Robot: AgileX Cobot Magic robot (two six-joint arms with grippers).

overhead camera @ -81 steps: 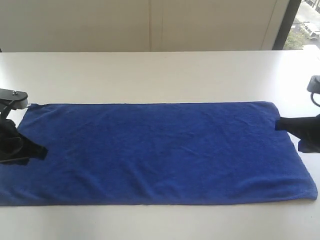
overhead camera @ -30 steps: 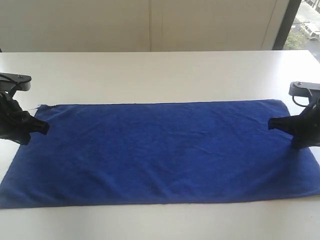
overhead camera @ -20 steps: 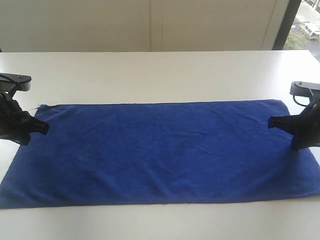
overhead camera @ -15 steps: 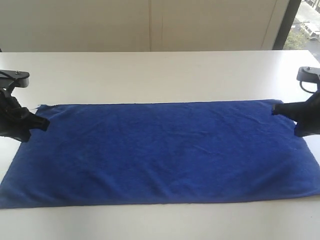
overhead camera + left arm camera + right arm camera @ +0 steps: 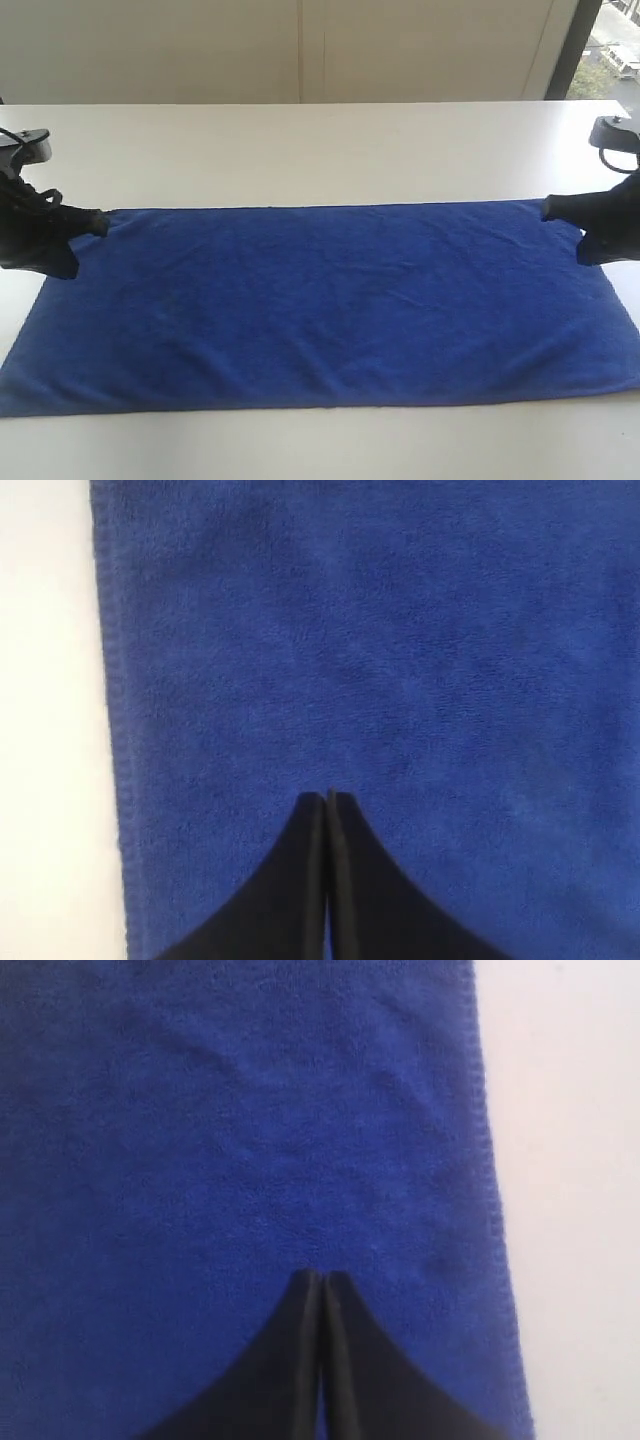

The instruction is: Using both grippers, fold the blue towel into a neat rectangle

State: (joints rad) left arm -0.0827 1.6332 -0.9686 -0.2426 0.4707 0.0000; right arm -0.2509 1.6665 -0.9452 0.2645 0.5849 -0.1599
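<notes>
The towel [image 5: 320,300] is lying flat and fully spread on the table [image 5: 300,140], its long side running across the exterior view, with only faint ripples. The left gripper [image 5: 97,222] is sitting at its far left corner and the right gripper [image 5: 548,208] at its far right corner. Each has its jaws pressed together. The wrist views are showing the tips over blue pile just beside a stitched hem [image 5: 112,700], with no cloth visible between them, so I am judging that neither is pinching anything. The step in hand is looking like taking both far corners for the first fold. To do it well, the jaws are needing to spread, drop onto the hem itself rather than the pile inside it, and close at matching spots. That way the corners are rising level and the far edge is coming over parallel to the near edge. The near edge is lying close to the table's front, so little room is showing there. Behind the towel the table is offering wide bare room, while beyond each short edge the space is looking tight.
</notes>
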